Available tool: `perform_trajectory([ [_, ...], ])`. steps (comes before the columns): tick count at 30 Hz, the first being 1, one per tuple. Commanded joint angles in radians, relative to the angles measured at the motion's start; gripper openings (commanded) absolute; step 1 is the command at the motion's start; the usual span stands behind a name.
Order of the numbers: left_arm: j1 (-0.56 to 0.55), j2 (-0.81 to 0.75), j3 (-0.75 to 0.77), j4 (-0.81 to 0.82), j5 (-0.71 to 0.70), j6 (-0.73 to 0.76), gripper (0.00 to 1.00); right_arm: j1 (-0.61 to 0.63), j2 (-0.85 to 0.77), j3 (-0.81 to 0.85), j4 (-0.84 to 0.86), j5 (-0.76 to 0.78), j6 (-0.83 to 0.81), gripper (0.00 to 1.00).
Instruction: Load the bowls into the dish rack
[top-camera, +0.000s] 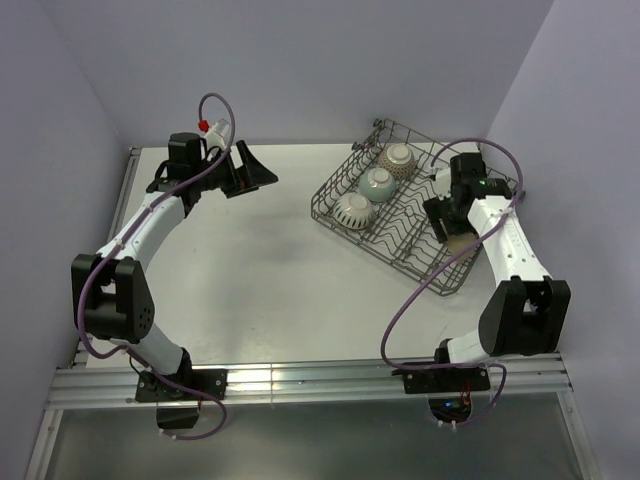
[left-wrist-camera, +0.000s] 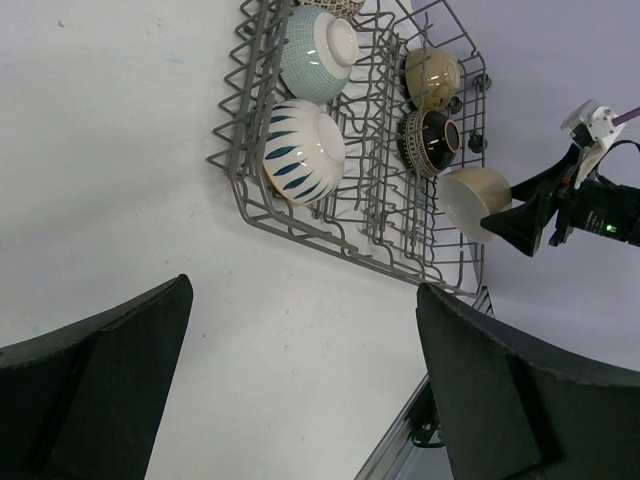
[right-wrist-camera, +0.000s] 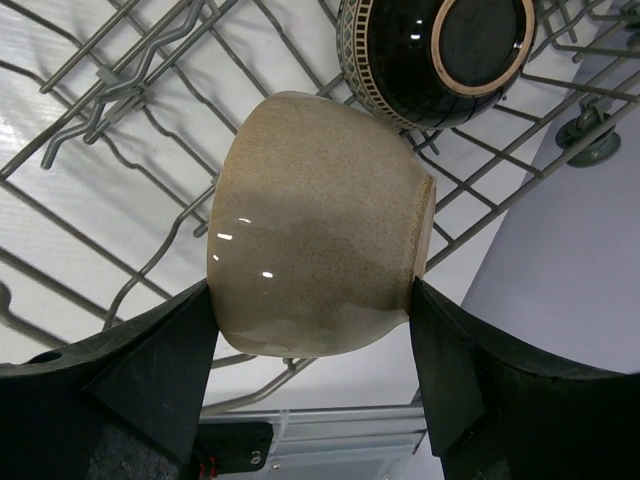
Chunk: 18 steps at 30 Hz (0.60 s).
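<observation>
The grey wire dish rack (top-camera: 420, 262) sits at the right of the table. Its left row holds a cream blue-patterned bowl (left-wrist-camera: 303, 150), a pale teal bowl (left-wrist-camera: 318, 50) and a lattice-patterned bowl (top-camera: 399, 157). In its right row a glossy black bowl (right-wrist-camera: 440, 45) and a tan bowl (left-wrist-camera: 432, 75) stand on edge. My right gripper (right-wrist-camera: 312, 300) is shut on a beige speckled bowl (right-wrist-camera: 320, 225), held on its side over the rack wires (right-wrist-camera: 120, 90) just before the black bowl. My left gripper (left-wrist-camera: 300, 380) hangs open over bare table, left of the rack.
The right wall stands close behind the rack's far side. A metal rail (top-camera: 300, 380) runs along the table's near edge. The right arm's cable (top-camera: 415, 290) loops over the rack's near corner.
</observation>
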Motion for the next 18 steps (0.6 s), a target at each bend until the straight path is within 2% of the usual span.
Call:
perform_trajectory([
  [1,0.008,-0.035,-0.011,0.040,0.028,-0.013,1.00,0.018,0.000,-0.015,0.111,0.087,-0.018,0.00],
  [18,0.031,-0.032,-0.040,0.066,0.025,-0.027,0.99,0.141,0.021,-0.142,0.240,0.275,-0.030,0.00],
])
